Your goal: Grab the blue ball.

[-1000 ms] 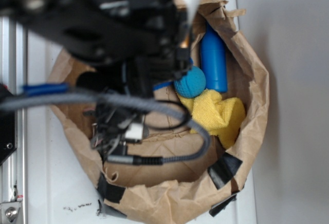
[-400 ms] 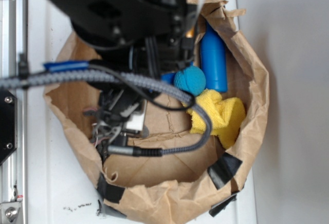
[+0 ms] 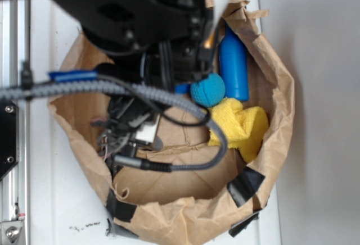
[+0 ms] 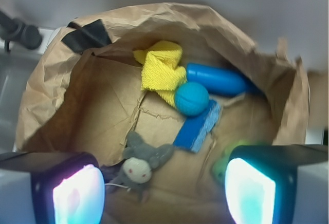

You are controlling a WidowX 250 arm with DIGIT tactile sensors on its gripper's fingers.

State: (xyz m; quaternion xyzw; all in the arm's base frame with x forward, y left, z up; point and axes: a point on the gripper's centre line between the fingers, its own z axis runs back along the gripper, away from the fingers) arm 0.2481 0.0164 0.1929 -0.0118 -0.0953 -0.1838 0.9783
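Note:
The blue ball (image 4: pixel 191 99) is a small teal dimpled sphere lying inside the brown paper bag (image 4: pixel 56 75), between a yellow cloth (image 4: pixel 160 70), a smooth blue cylinder (image 4: pixel 216 79) and a flat blue sponge (image 4: pixel 198 127). It also shows in the exterior view (image 3: pixel 207 90), just right of the black arm. My gripper (image 4: pixel 163 193) is open and empty, hovering above the bag, with the ball ahead of the jaws and apart from them.
A grey plush toy (image 4: pixel 139 165) lies on the bag floor between the jaws. A green thing (image 4: pixel 222 165) peeks out beside the right finger. The bag walls (image 3: pixel 281 104) stand up all round. A metal rail (image 3: pixel 17 144) runs along the left.
The arm has barely moved in the exterior view, and the gripper body still sits over the bag next to the ball. The ball has not moved.

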